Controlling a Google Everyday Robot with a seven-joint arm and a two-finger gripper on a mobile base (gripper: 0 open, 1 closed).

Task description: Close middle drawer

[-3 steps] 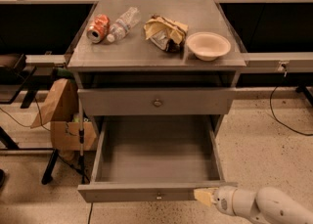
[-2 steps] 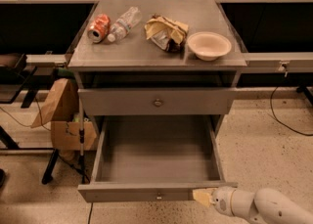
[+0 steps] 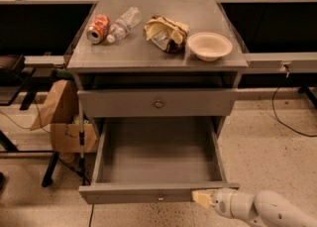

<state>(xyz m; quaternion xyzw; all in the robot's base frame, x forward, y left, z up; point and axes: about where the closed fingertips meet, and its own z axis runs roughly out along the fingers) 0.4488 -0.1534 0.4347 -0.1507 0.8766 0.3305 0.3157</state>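
The middle drawer [image 3: 158, 156] is pulled far out of the grey cabinet. Its grey floor is bare. Its low flat front panel [image 3: 133, 194] runs along the bottom of the view, with a small round knob [image 3: 160, 198] at the centre. My gripper [image 3: 200, 198] comes in from the lower right on a white arm [image 3: 257, 208]. Its pale tip sits against the right part of the drawer's front panel. A closed drawer with a larger knob [image 3: 158, 104] sits directly above the open one.
On the cabinet top [image 3: 158, 55] lie a red can [image 3: 97, 28], a clear plastic bottle [image 3: 123, 24], a crumpled snack bag [image 3: 166, 32] and a beige bowl [image 3: 209, 45]. A brown paper bag [image 3: 54, 104] and a cardboard box [image 3: 69, 137] stand to the left. Speckled floor lies to the right.
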